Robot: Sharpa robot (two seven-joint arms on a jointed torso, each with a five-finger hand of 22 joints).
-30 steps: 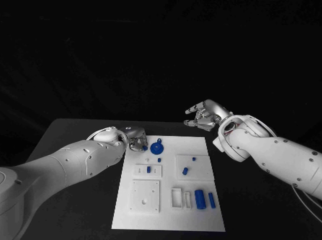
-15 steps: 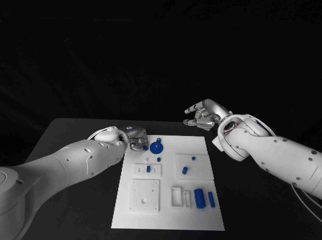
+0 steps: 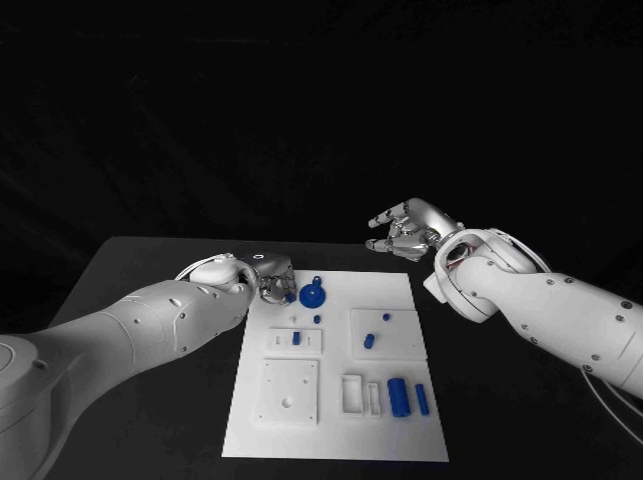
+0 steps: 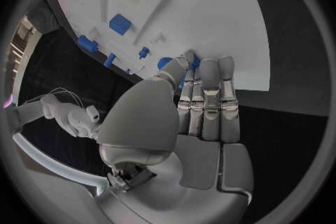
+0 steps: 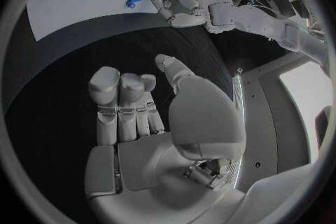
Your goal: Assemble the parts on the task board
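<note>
Almost nothing has shifted over the last second — the left hand (image 3: 271, 277) stays at the far left corner of the task board (image 3: 393, 440), fingers curled onto a small blue part (image 3: 290, 296) beside the round blue disc (image 3: 311, 294); whether it truly grips that part I cannot tell. So the step reads as a grasp in progress, not a placement. The right hand (image 3: 406, 231) hovers beyond the board's far right corner, holding nothing, fingers loosely apart. Recessed blocks on the board hold blue pegs (image 3: 295, 338); a cylinder (image 3: 398, 396) lies near the near edge.
</note>
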